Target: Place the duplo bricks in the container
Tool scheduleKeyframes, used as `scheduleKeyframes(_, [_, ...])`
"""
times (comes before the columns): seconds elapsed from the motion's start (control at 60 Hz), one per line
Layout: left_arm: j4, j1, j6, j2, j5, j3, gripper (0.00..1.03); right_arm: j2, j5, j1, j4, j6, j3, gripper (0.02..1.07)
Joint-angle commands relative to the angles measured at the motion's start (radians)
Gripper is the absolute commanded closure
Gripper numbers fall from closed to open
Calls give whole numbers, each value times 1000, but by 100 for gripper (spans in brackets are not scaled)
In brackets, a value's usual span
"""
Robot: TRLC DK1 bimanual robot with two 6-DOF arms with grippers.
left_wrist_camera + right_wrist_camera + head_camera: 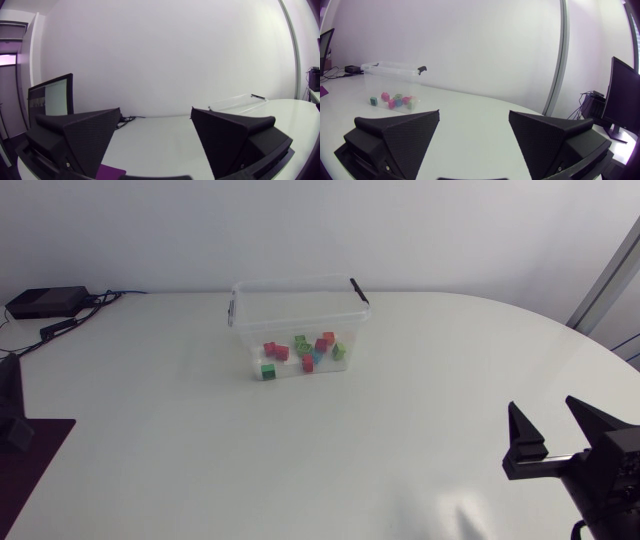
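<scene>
A clear plastic container (340,308) with black handle clips stands at the table's middle back. Several duplo bricks (305,352) in red, green, pink and blue lie inside it, a green one (268,371) at its front left corner. My right gripper (543,406) is open and empty at the front right, far from the box. From the right wrist the container (390,67) and bricks (395,101) show well ahead of that open gripper (474,131). My left gripper (156,131) is open and empty, with the container's rim (239,102) far off beside it. My left arm (11,408) sits at the table's left edge.
A black box (45,301) with cables lies at the back left corner. A dark mat (35,465) covers the front left edge. Wide bare white tabletop (330,450) spreads between both arms and the container.
</scene>
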Motion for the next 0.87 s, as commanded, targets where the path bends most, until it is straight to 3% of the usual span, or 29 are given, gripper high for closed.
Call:
scheduleKeyframes(0.0, [38,11,-35,-10,28,-56,4,-7,-5,4,15,30,-20,7])
scheduleKeyframes(0.683, [276,50,-175,2,276,-400,4,-2,4,28,18,159,-20,7])
scheduleKeyframes(0.85, [276,50,-175,2,276,-401,4,-2,4,28,18,159,-20,7])
